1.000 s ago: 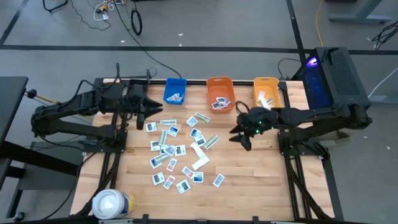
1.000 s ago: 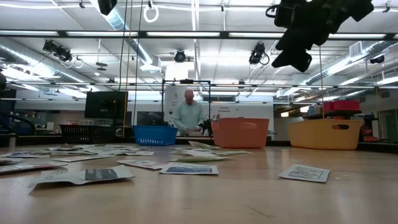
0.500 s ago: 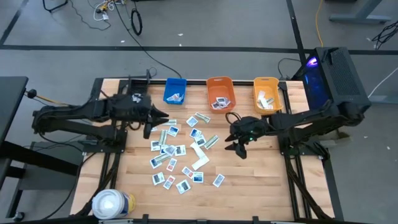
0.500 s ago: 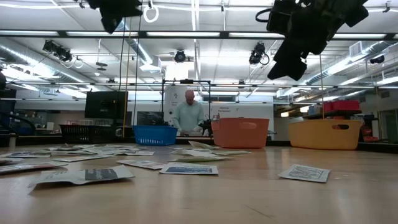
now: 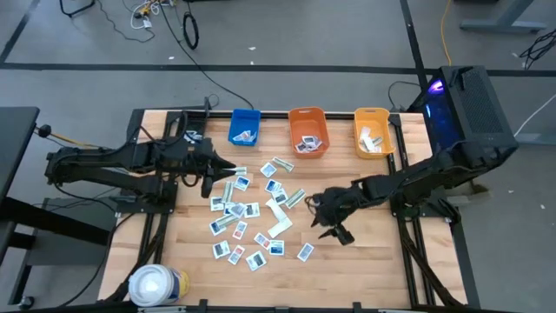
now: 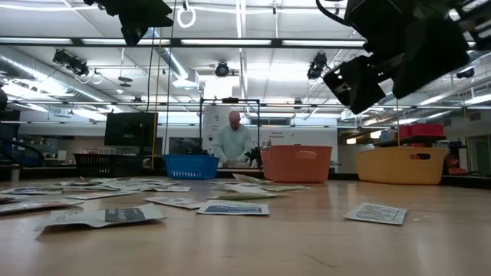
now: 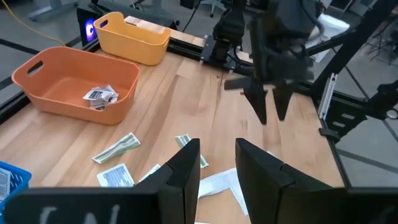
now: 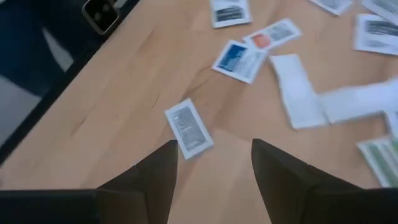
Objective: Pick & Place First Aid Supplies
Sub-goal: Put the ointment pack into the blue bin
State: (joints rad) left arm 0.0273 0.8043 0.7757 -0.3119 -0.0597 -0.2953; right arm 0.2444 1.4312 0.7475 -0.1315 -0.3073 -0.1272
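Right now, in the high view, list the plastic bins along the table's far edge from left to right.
Blue plastic bin → orange plastic bin → yellow plastic bin, each holding a few small packets.

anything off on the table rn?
Nothing damaged. Packets lie loose mid-table, as expected for sorting. Only oddity: a large white-lidded tub at the near-left table corner, unlike the supplies. Both pincers, left and right, are empty.

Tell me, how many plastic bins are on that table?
3, in a row along the table's far edge: a blue bin nearest the left arm, an orange bin in the middle, a yellow bin nearest the right arm.
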